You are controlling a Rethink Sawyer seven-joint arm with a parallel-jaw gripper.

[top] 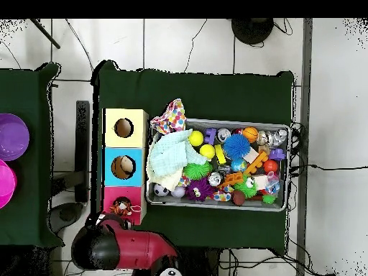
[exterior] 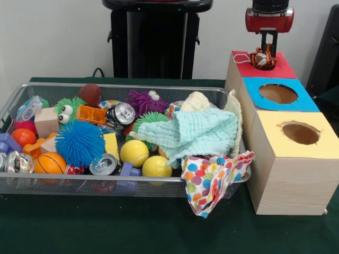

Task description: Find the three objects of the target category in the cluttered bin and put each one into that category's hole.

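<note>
Red paint surrounds the hole on the farthest of three pale wooden boxes, at about 1 o'clock in the front view, with the blue-surrounded hole and the yellow-surrounded hole nearer the camera in the same row. The fingers hang straight over the red square, closed on a small orange-and-black striped plush toy that sits right at the hole's mouth; whether it rests on the rim I cannot tell. On the dark green worktop, the bin of silver wire mesh lies at 9 o'clock from the boxes, just beside them, crammed with balls, cans and fuzzy toys. A pale green cloth is heaped at its box-side end, and a polka-dot cloth spills over its near rim.
</note>
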